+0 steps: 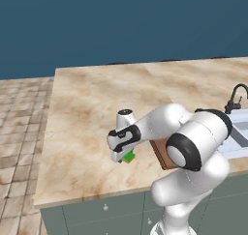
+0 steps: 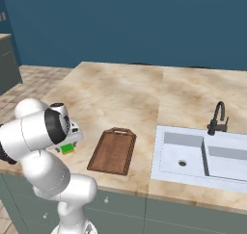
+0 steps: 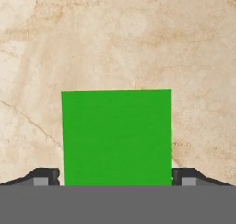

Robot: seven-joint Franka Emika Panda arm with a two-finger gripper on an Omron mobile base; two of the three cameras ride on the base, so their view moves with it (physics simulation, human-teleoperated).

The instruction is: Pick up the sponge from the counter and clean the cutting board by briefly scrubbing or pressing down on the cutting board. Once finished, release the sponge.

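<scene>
Beige counter (image 1: 92, 108) carries one sponge (image 3: 116, 138) and one board (image 2: 113, 151). Gripper (image 3: 116, 177) straddles the sponge, jaws apart at its two sides (contact unclear). Arm hides most of the sponge and board from the left.

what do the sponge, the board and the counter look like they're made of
Sponge: probably foam, matte; flat bright green top, with a yellowish layer under it in the right base view.
Board: looks like wood, dark reddish-brown with faint lengthwise grain, a raised rim and a handle loop.
Counter: marble-like stone or a printed imitation, smooth; beige with brownish veins.
</scene>
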